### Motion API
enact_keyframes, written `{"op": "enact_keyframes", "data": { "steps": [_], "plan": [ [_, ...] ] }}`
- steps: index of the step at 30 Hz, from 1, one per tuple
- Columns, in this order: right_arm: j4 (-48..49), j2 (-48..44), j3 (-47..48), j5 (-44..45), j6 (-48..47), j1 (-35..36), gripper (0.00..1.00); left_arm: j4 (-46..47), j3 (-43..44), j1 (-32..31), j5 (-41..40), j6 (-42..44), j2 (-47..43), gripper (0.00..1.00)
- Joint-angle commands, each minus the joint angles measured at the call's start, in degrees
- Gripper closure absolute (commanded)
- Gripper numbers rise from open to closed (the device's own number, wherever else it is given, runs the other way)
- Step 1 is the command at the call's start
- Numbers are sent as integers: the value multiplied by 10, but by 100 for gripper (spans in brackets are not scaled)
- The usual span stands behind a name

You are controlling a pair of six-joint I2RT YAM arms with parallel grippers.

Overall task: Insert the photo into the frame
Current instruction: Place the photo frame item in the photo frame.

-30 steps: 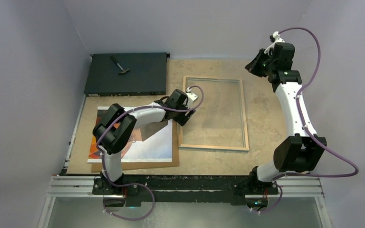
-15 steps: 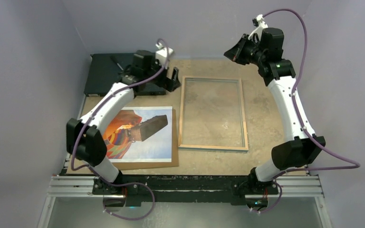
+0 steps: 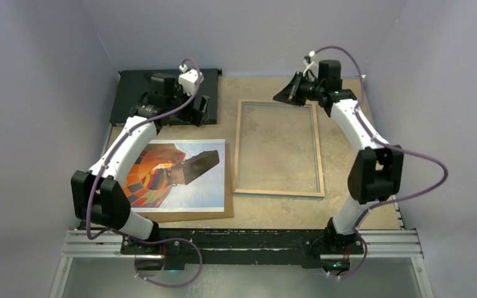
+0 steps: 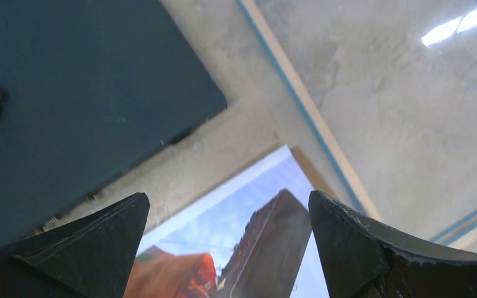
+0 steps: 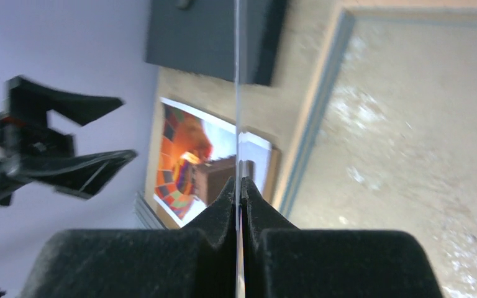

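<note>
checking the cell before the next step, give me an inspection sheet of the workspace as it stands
surface: mottled beige tabletop, flat, no spills seen
job's things: rectangular hot-air balloon paper photo face up on a brown fibreboard backing panel, near left; thin rectangular light-wood picture frame flat to its right, table showing through its opening
clutter: flat black box at far left
grippers: left pincer open, holding nothing, by the box's near right corner; right pincer shut on a thin clear sheet seen edge-on, over the frame's far edge
cables: purple cables looped along both arms
surroundings: pale lilac walls on three sides; metal rail at near edge
</note>
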Motion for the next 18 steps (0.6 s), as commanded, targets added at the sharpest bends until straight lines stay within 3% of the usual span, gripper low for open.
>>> {"op": "enact_keyframes", "data": {
  "steps": [1,7,12,18],
  "plan": [
    [31,39,-44,-10,-38,-18,100,-12,-56,-1,-4,45,-3,1],
    [35,80,-45,-6,-76,-56,100,2,-96,-2,1,78,19,8],
    [-59,124,8,77,-156,-64,99,3,-100,-3,25,86,33,10],
    [-55,130,-21,136,-169,-64,100,3,-95,-25,31,89,47,10]
  ]
}}
